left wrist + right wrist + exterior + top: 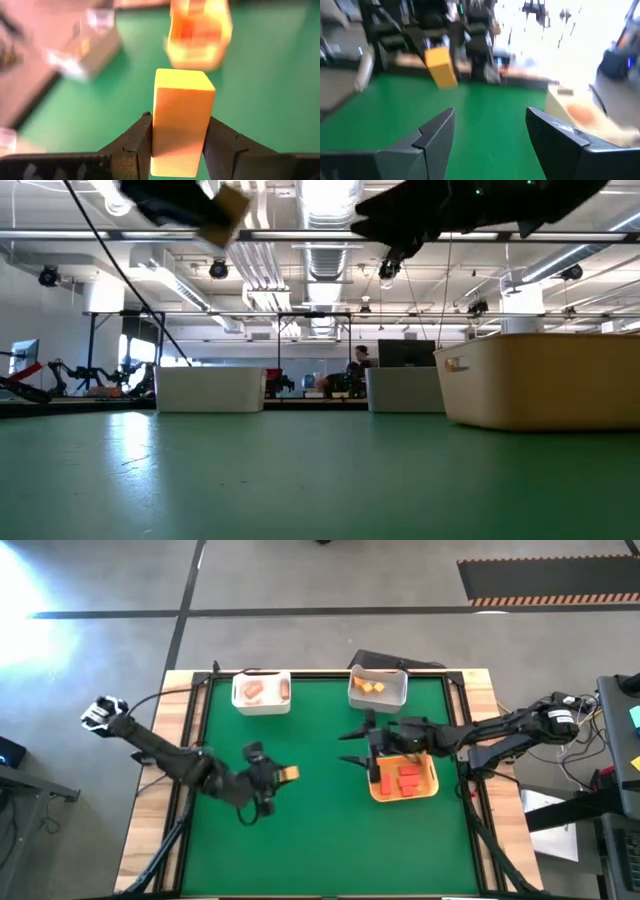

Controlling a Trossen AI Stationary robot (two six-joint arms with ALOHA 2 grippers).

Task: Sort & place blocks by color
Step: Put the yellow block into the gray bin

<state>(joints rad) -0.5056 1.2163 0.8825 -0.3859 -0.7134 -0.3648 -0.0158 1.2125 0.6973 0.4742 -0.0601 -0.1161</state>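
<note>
In the high view the left gripper (283, 774) sits a bit left of centre over the green desk (300, 840), clenched on a yellow block (290, 773); the left wrist view confirms it, w/ the yellow bar (181, 120) pinched near its lower end between the two fingers (132, 142) and most of its length sticking out past them. The low view shows that block (228, 208) at the top left of the frame, well clear of the desk surface. The right gripper (365, 748) hangs just left of the orange tray (432, 783), right of centre, fingers spread and nothing between them, as the right wrist view shows (490, 135). Red blocks (405, 780) lie in the tray. A white bin (left) and a grey bin (right) stand along the upper edge of the desk: the left bin (262, 707) holds reddish-tan pieces, the right bin (378, 698) holds yellow-orange pieces (373, 687). Judging by colour, the held block prob. belongs in the right bin, so the carry likely goes up and right across the frame. Main risks from here: the grip is near one end of the bar, so a quick swing could twist or slip it out over the desk; the path to the right bin runs close to the right arm (480, 735), so the two could clip each other if it doesn't give way; and a release made too early or off-centre could bounce the block off the bin rim, or land it in the wrong bin.
</note>
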